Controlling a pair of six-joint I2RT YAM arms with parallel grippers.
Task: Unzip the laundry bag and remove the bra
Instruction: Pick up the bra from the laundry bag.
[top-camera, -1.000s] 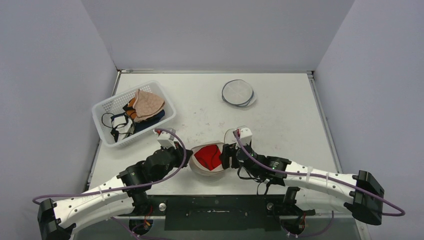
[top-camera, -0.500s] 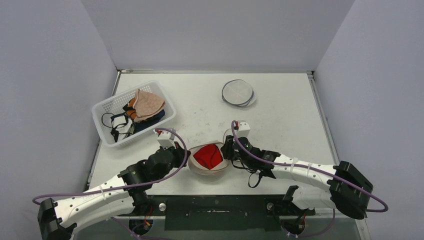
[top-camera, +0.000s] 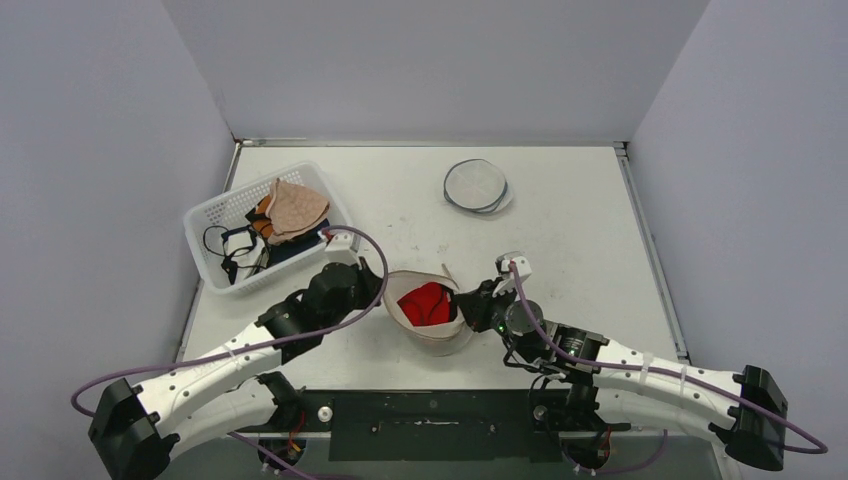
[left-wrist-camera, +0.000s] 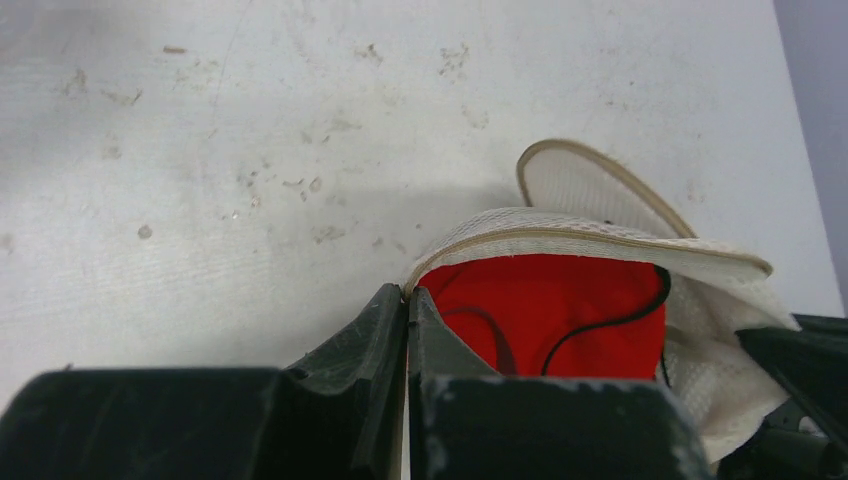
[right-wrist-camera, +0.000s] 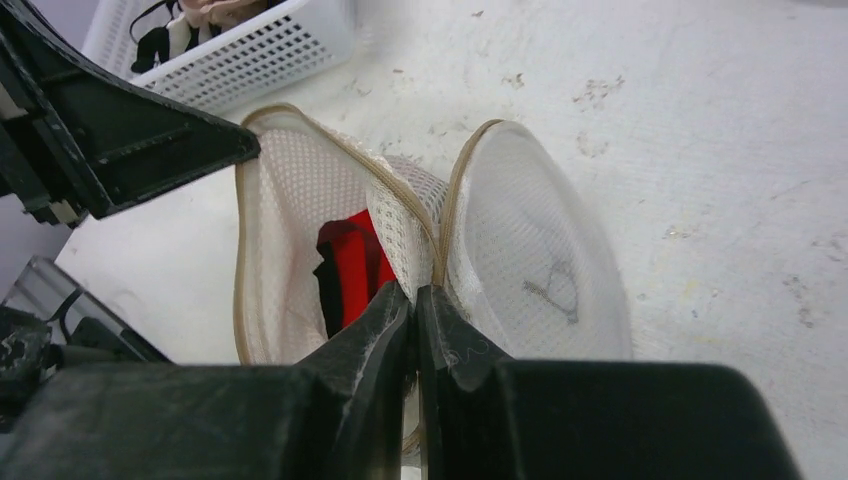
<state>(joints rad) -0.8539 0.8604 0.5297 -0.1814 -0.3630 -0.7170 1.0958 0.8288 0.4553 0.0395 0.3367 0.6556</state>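
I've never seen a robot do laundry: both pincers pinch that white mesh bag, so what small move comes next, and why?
Probably pull them slightly apart. The left pincer and right pincer are each shut on the rim of the white mesh laundry bag, already unzipped, with the red bra inside; a wider mouth would ease grabbing it.

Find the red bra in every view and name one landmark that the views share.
Top external: the red fabric bra sits at centre, inside the open white mesh laundry bag.
Left wrist: lower centre-right, just under the bag's rim.
Right wrist: centre-left, deep in the bag's opening.
Shared landmark: the bag's tan-trimmed rim, which frames the bra in all three.
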